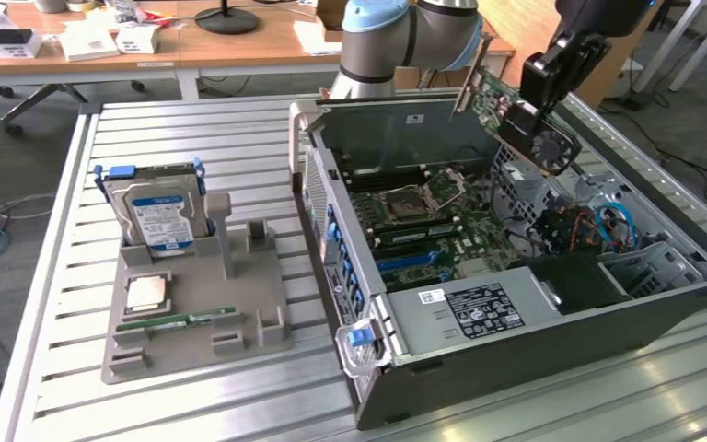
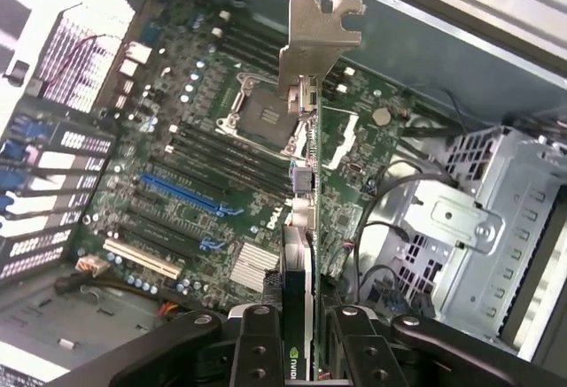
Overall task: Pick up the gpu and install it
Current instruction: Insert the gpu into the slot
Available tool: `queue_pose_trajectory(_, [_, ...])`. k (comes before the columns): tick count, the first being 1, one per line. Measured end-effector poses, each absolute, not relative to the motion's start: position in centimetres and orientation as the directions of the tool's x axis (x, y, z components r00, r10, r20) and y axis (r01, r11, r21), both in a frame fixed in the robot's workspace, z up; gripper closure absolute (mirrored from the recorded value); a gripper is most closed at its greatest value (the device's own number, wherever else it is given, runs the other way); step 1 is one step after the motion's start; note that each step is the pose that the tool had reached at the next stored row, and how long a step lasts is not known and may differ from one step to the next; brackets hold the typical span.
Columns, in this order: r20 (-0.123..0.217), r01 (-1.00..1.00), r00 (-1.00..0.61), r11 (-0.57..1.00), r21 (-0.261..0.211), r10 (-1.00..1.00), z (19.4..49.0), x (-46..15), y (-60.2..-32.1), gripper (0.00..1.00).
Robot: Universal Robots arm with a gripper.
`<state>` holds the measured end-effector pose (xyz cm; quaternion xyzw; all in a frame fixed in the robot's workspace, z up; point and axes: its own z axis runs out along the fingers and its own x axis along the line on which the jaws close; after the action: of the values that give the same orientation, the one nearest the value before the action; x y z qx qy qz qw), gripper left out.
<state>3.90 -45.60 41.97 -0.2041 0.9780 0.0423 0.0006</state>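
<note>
gpu (image 1: 499,95): held tilted in the air over the open case (image 1: 550,354), at 1 o'clock from the motherboard (image 1: 434,230) in the exterior view.
claw (image 2: 299,338): partly closed, clamping the gpu's edge between both fingers.
case: lying on the table (image 1: 181,129).
hard drive (image 1: 163,216): upright in a grey holder (image 1: 206,336), at 9 o'clock from the case, well apart.

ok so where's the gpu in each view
exterior view: gpu tilted in the air above the open computer case, toward the exterior view's right.
wrist view: gpu clamped edge-on in the gripper, over the motherboard.
shared landmark: the empty cpu socket.
</note>
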Motion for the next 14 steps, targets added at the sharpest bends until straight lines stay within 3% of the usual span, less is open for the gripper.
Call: queue_pose_trajectory(14, [-0.019, -0.616, -0.787, 0.784, 0.083, -0.617, 41.88, 3.9, -45.6, 0.74])
